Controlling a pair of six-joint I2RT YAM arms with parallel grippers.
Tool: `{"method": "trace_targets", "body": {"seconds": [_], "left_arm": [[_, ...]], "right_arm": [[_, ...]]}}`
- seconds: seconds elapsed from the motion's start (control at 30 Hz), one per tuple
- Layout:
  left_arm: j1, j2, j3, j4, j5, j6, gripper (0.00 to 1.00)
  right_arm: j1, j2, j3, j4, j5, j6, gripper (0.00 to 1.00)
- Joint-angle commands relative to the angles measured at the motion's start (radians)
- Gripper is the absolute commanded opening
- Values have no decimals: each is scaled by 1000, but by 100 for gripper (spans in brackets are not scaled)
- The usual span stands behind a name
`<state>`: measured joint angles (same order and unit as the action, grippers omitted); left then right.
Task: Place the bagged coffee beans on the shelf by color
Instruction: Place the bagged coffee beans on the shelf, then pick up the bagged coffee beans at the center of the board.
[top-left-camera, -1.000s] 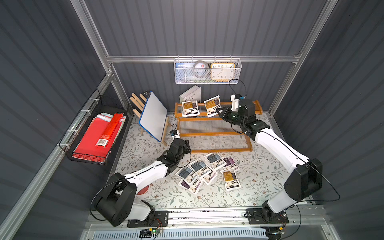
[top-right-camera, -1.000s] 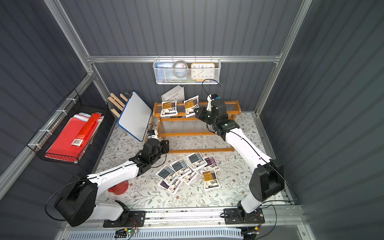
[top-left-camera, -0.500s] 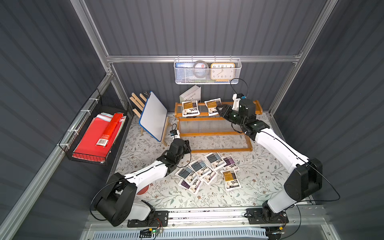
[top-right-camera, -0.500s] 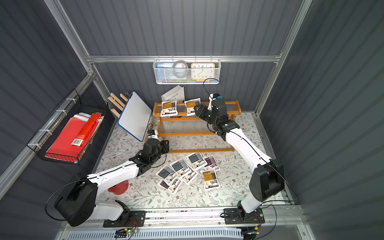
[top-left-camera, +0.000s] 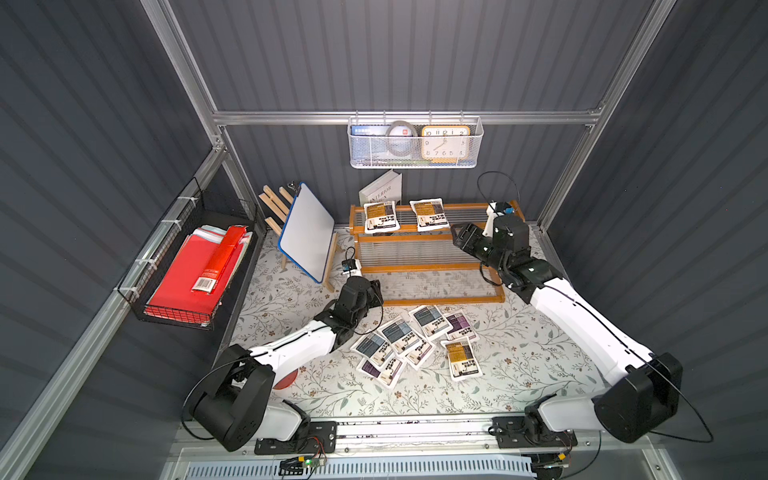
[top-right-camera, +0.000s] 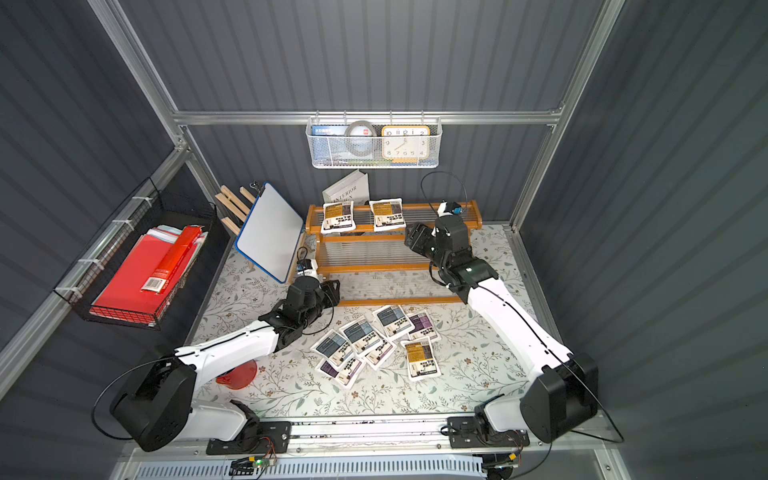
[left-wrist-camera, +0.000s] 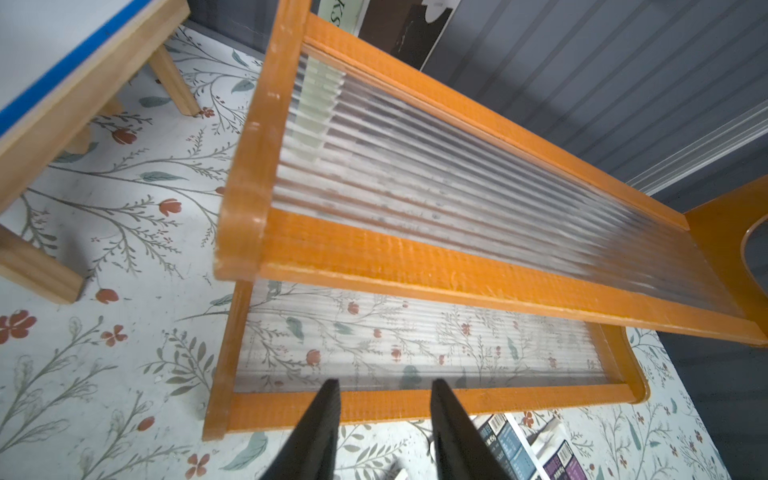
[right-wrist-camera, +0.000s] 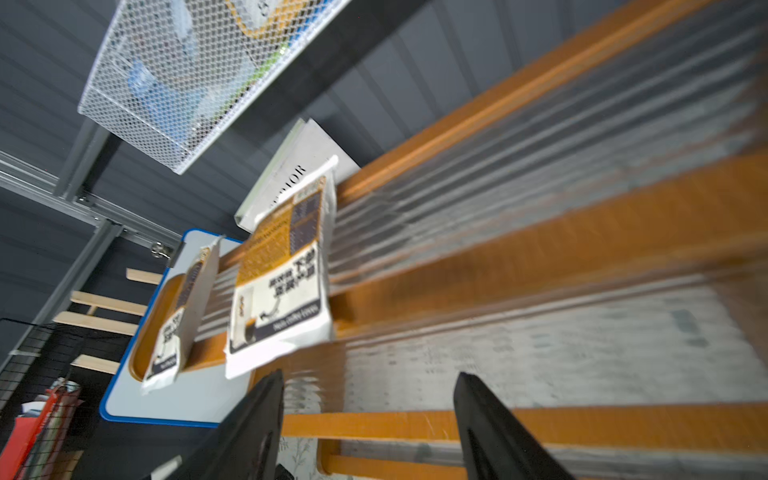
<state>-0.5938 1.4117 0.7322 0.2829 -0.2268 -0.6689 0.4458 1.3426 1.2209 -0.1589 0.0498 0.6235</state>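
The shelf (top-left-camera: 415, 269) stands at the back of the table, with two mustard-yellow bagged coffee beans (top-left-camera: 380, 216) (top-left-camera: 429, 214) lying side by side on its top tier. Several more pouches lie in a loose pile (top-left-camera: 409, 338) on the table in front: blue-grey ones (top-left-camera: 430, 321), purple ones (top-left-camera: 460, 326) and one yellow (top-left-camera: 460, 358). My right gripper (top-left-camera: 460, 237) hangs open and empty just right of the second yellow pouch (right-wrist-camera: 282, 282), level with the top tier. Open and empty too, my left gripper (left-wrist-camera: 384, 384) hovers low at the shelf's front rail (left-wrist-camera: 415, 409).
A whiteboard on a wooden easel (top-left-camera: 307, 232) leans left of the shelf. Behind the shelf a white book (top-left-camera: 382, 189) stands. On the back wall hangs a white mesh basket (top-left-camera: 415, 143), and on the left wall a black wire basket (top-left-camera: 187, 274) with red folders.
My right gripper has opened, left the second yellow pouch on the top tier and drawn back to the right. The left arm has not moved.
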Motion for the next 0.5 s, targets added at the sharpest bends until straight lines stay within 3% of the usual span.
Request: {"method": "trace_targets", "body": {"seconds": [0.0, 0.1, 0.2, 0.47], "left_arm": [[4, 32, 39, -25, 46, 53, 40], [-5, 58, 47, -22, 81, 99, 40], [-38, 75, 44, 10, 129, 133, 40], [-118, 185, 84, 51, 325, 172, 47]], "right_arm": [[4, -86, -77, -95, 84, -73, 69], [15, -175, -183, -157, 69, -112, 65], [49, -231, -283, -239, 28, -120, 51], [113, -363, -580, -309, -175, -71, 34]]}}
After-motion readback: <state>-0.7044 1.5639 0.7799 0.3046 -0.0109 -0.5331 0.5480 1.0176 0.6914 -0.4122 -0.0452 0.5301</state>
